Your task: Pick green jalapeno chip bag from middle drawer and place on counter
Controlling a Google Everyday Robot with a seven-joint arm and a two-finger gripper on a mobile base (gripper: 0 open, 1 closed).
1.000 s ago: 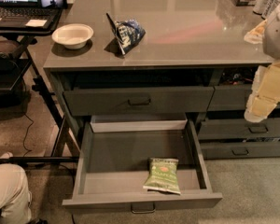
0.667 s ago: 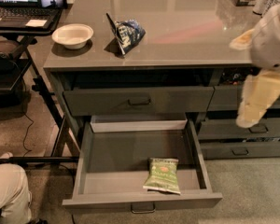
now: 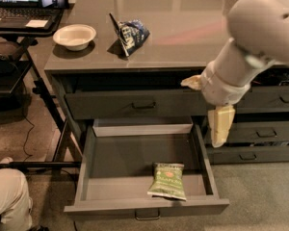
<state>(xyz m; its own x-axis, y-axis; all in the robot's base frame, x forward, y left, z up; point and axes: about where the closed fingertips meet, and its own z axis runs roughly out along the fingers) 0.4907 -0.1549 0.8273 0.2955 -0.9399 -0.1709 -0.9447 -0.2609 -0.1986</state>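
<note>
1 crinkly green jalapeno chip bag (image 3: 167, 181) lay flat near the front of the open middle drawer (image 3: 86, 162), a deep grey box. 1 claw (image 3: 202, 113), its 2 cream fingers spread w/ nothing btwn, hung by the drawer's right wall. The glossy tabletop (image 3: 183, 32) carried 1 round white bowl (image 3: 74, 35) & 1 blue-white chip bag (image 3: 129, 34).

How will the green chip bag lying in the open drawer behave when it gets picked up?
The green jalapeno chip bag looks crinkly, so it will probably flex and crumple when pinched. It is small, so likely light. Lying flat on the floor of the middle drawer, it may slide if nudged. The gripper hangs near the drawer's right wall, apart from the bag.
</note>
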